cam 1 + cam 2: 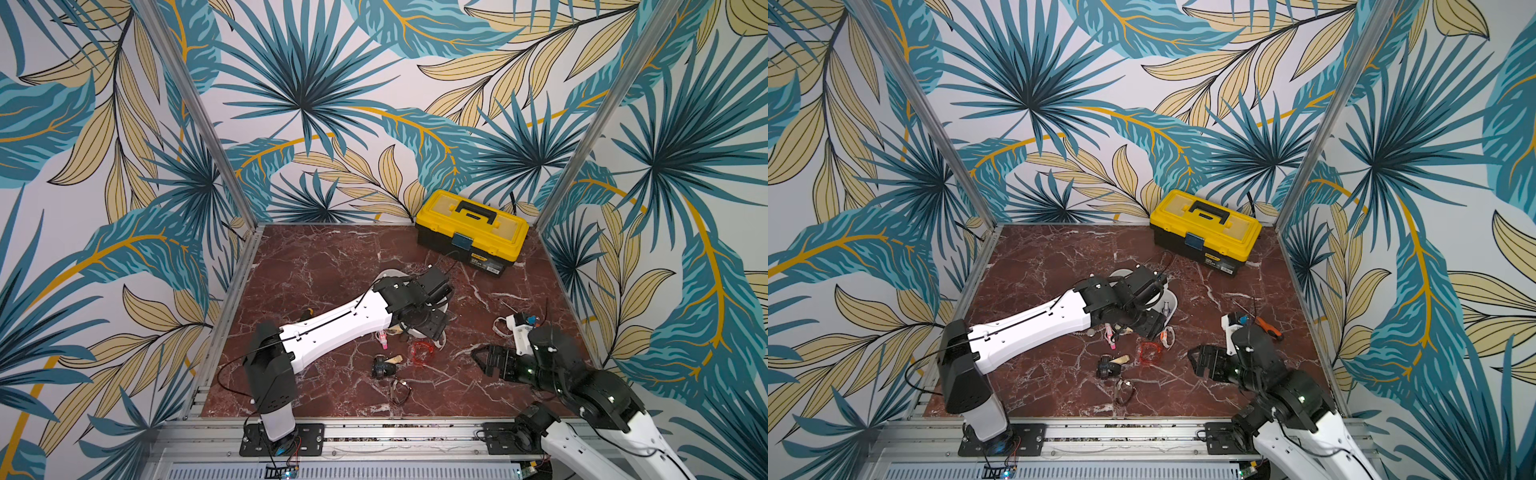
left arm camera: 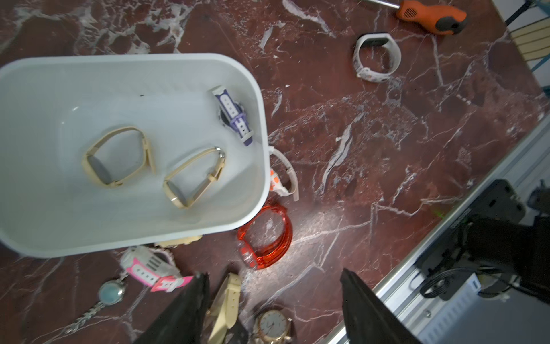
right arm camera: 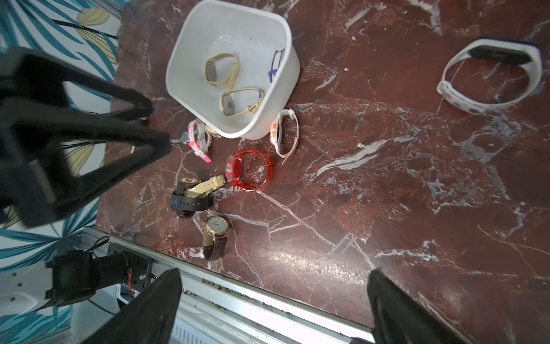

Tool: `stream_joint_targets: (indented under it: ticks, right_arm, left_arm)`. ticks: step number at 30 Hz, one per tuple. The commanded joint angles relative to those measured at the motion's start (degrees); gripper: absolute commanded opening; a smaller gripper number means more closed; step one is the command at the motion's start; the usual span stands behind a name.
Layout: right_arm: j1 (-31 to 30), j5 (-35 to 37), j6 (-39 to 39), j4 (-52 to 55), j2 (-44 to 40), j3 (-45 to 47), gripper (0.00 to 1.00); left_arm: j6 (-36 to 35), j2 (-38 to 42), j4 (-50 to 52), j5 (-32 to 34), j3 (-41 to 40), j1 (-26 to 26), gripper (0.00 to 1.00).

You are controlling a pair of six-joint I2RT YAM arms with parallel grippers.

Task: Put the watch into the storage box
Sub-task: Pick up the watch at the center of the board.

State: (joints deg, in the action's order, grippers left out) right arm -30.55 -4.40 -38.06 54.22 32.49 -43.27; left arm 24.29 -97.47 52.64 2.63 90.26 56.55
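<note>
Wide open: left gripper (image 2: 273,274) - fingers far apart, nothing between them, touching nothing. The storage box (image 2: 119,58) sits just beyond and below the fingertips. 3 watches lie inside it: beige watch (image 2: 119,156), second beige watch (image 2: 193,177) just beside it, purple watch (image 2: 235,116) against the box wall. Under the finger gap, on the table: cream strap (image 2: 226,303) and gold watch (image 2: 272,324). A red watch (image 2: 265,235) lies just past the fingertips, beside the box. In both top views the left arm is stretched forward, wrist bent down over the box.

The right gripper (image 3: 275,272) also has its fingers fully apart, empty - low over bare table, box well beyond its fingertips. The right arm is folded near its base, gripper aimed at the table's middle.
</note>
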Motion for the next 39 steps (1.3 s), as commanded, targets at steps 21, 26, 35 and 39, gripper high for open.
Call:
stream_joint_targets:
  ticks: [21, 26, 35, 39]
  right_arm:
    - [-0.2, -5.5, 9.9, -25.7, 48.6, -7.8, 0.59]
    - [-0.2, -3.9, 10.2, -26.3, 52.8, -9.0, 0.52]
    - [-0.2, -2.6, 10.5, -25.5, 55.1, -8.8, 0.46]
    - [-0.1, -3.1, 9.4, -27.0, 50.9, -6.9, 0.46]
  left_arm:
    - [0.2, 46.1, -14.0, 4.8, -35.2, 0.3, 1.00]
    - [-0.3, 46.7, -13.3, 5.2, -35.2, 0.3, 1.00]
    - [-1.2, 46.8, -13.4, 5.6, -35.4, 0.3, 1.00]
    - [-1.4, 46.7, -13.8, 5.9, -35.5, 0.3, 1.00]
